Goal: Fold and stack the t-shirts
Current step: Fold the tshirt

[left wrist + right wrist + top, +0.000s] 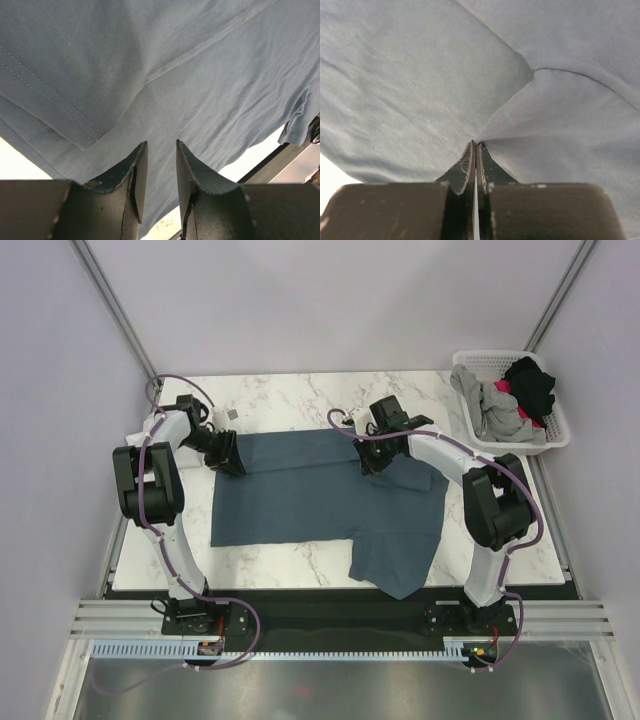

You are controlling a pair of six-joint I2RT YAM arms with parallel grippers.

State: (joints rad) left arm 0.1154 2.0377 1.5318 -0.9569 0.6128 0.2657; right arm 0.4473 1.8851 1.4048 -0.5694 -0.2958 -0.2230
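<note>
– Slate-blue t-shirt (300, 502) lies flat on the table (300, 400), spanning from one set of jaws to the other. Right jaws?
– Right jaws clenched on it. Tips are pressed together with cloth pinched at the very end. Creases fan out ahead of them.
– Where on the shirt?
– In from the far edge, right part. Most of the body lies to the left of the right jaws. One corner (395, 580), well apart from both sets of jaws, hangs over the near table edge.
– Left jaws?
– Left jaws stand apart with a narrow gap. Cloth shows through the gap, bare table at its base. Can't see any fabric gripped. They sit at the shirt's far left corner.
– What's in front of them?
– Doubled layer with a stitched hem (55, 95) ahead and to the left. A sleeve (300, 122) lies far off ahead to the right.
– Anything else?
– White basket (478, 357) well to the right of the right jaws, at the far right table corner. Grey shirt (497, 410) and black shirt (530, 388) are heaped in it, well apart from both sets of jaws.
</note>
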